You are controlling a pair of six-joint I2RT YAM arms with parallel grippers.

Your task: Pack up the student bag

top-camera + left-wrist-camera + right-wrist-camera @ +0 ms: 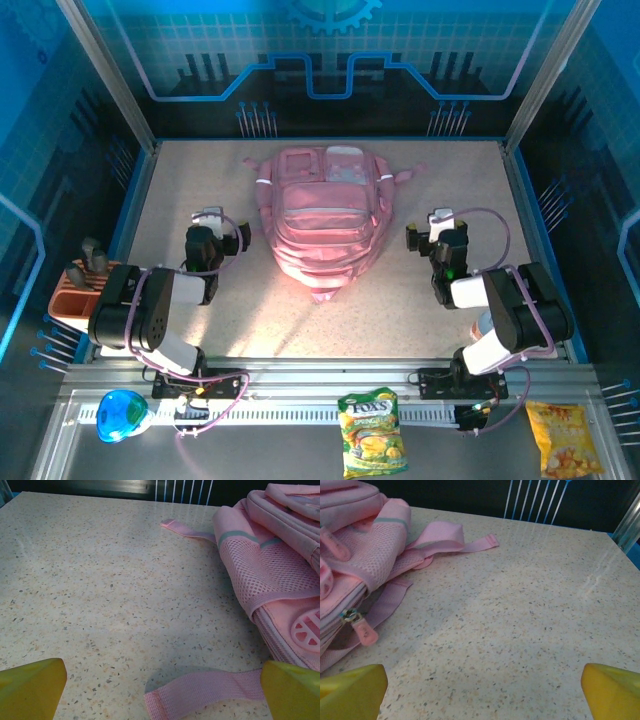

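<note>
both jaws wide open, empty, student bag (326,225) cut off in wrist views

Left arm (150,310) folded, left fingers (30,687) wide apart, right arm (515,310) folded, right fingers (350,690) wide, seemingly hovering

Pink student bag (325,220), grey-green stripe across its mesh side. Beige table (200,180) with dark speckles. Green-yellow snack packet (372,432) at 6 o'clock; orange-yellow pouch (563,438) at 5 o'clock; blue object (122,414) at 7 o'clock.
</note>
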